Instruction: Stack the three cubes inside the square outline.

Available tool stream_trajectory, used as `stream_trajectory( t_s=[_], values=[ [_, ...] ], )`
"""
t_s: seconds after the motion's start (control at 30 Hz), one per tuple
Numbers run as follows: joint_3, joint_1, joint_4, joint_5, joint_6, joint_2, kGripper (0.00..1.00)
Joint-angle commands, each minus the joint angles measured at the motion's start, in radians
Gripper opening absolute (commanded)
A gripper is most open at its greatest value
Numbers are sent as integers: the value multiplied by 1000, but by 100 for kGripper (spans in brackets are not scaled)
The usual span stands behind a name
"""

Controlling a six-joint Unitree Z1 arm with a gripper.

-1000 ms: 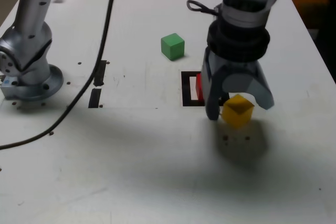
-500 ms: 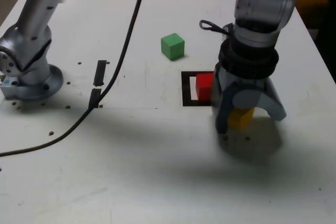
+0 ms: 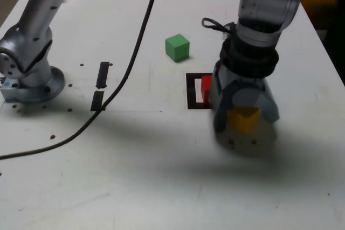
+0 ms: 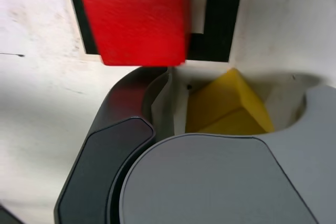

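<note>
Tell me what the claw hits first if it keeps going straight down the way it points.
Probably the white table, which lies just beneath; the yellow cube sits between the claw's jaws. Depth is blurred.

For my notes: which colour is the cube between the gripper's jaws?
Yellow cube; the wrist view shows it best.

Arm reaching steeply down, hand (image 3: 242, 119) pointing at the table, jaws spread apart, slightly motion-blurred

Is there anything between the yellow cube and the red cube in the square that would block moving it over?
Nothing visible. The yellow cube sits between the claw jaws just outside the square outline, right beside the red cube, with only bare table between them. The green cube lies well off that path.
</note>
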Motion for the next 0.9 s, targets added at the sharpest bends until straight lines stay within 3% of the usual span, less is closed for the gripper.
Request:
stream_trajectory(
  t_s=[0.0, 0.1, 0.2, 0.53, 0.87],
  values=[
    [-2, 5, 9, 7, 1, 0, 56],
    [-5, 6, 11, 20, 1, -5, 41],
    [-5, 6, 9, 26, 1, -9, 34],
    [2, -13, 47, 22, -8, -59, 33],
    [32, -59, 115, 44, -55, -193, 33]
  ],
)
